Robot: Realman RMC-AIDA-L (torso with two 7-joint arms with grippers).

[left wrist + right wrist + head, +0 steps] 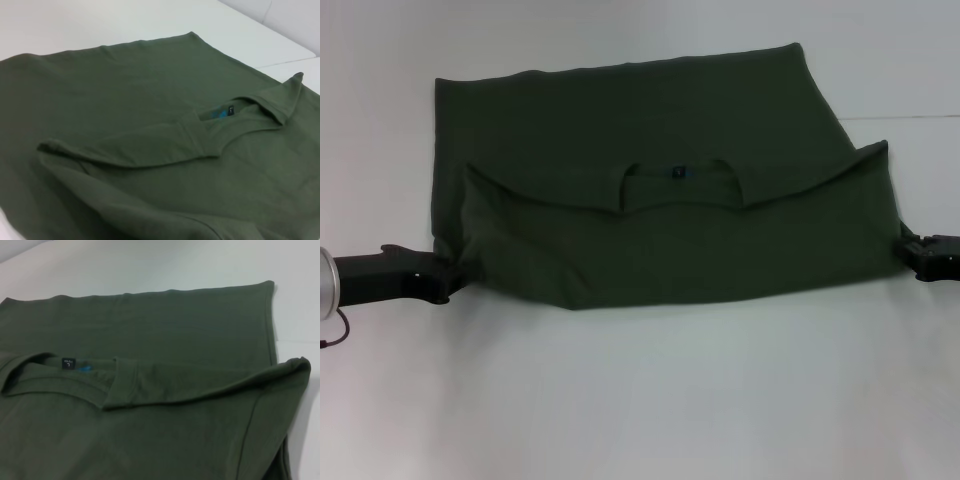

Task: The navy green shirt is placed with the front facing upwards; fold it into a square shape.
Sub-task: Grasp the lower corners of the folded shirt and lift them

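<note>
The navy green shirt (650,110) lies spread on the white table, with one half doubled over the other. The folded-over layer (670,250) shows the round collar (678,185) and a small blue neck label (678,172). My left gripper (452,278) is at the fold's left end and my right gripper (908,250) at its right end. The left one is shut and the right one still closing on the cloth, which sags between them. Their fingertips are buried in fabric. The left wrist view shows the shirt (125,90) and label (220,114). The right wrist view shows the shirt (165,325) and label (67,363). An 'L' shows on the label.
The white table (640,400) reaches in front of the shirt to the near edge of the view and also behind it. A thin seam line (910,118) runs across the surface at the far right.
</note>
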